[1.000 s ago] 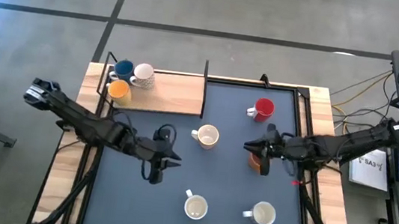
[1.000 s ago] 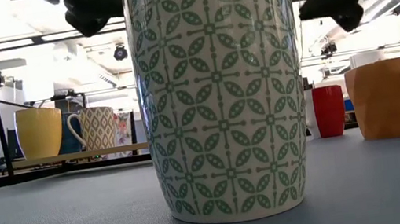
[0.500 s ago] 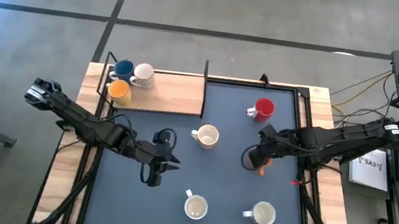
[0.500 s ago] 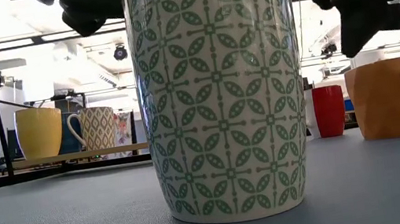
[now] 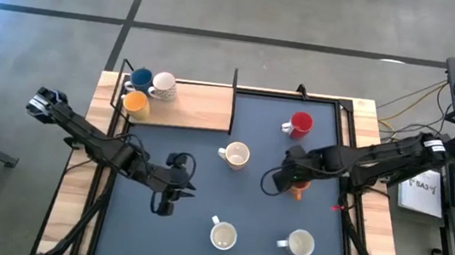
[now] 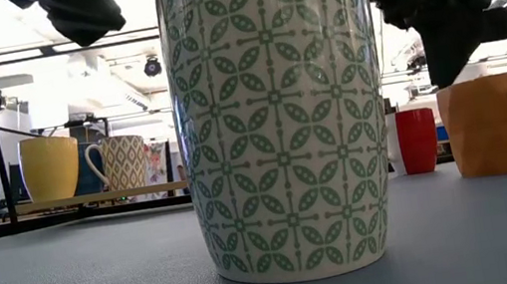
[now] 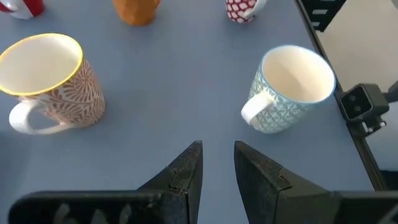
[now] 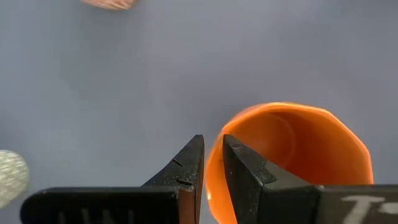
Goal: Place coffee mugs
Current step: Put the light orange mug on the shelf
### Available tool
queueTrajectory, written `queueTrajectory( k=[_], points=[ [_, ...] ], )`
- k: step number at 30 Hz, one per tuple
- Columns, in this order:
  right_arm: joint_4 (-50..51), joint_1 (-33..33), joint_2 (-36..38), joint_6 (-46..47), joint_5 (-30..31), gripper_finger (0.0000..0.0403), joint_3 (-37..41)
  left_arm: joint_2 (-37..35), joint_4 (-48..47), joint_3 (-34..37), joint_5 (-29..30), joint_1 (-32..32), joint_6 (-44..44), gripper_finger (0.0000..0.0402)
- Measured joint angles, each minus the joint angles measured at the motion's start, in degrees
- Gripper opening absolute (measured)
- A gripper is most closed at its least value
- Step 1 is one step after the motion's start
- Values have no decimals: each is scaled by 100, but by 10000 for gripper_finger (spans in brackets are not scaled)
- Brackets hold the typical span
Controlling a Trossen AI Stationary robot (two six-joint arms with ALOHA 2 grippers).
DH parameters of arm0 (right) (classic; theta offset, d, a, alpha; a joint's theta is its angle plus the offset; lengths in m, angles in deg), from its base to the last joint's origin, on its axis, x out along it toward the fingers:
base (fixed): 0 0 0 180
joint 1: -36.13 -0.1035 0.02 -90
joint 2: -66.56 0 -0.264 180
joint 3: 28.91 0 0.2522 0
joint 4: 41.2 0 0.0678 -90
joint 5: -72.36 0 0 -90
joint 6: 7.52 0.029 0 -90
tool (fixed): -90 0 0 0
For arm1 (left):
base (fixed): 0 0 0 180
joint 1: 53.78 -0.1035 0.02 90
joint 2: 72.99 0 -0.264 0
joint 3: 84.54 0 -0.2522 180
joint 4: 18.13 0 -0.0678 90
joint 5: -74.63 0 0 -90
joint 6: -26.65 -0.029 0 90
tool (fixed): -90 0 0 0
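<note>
1. Hovering over the orange mug (image 8: 292,155) on the grey mat (image 5: 198,236), the right gripper (image 8: 211,165) straddles its near rim with jaws barely apart, nothing clamped yet, probably lining up a wall pinch.
2. Left gripper (image 7: 217,168) hangs narrowly open and empty above the mat, near 2 patterned mugs.
3. 3 glossy ceramic mugs (image 5: 147,90) already sit on the wooden shelf (image 5: 199,111).

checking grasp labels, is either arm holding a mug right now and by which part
Neither holds one. The right gripper sits at the orange mug's rim, one finger either side of the wall, not yet clamped. The left gripper is over bare mat, empty.
</note>
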Motion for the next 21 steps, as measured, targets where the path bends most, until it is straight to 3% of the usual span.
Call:
queueTrajectory(
  k=[15, 21],
  points=[
    [10, 0, -637, -161, -115, 48, -24, -190, -362, 32, 17, 164, 91, 75],
    [33, 0, -636, -523, -341, 17, -24, -360, -361, 39, 355, 192, 513, 75]
  ],
)
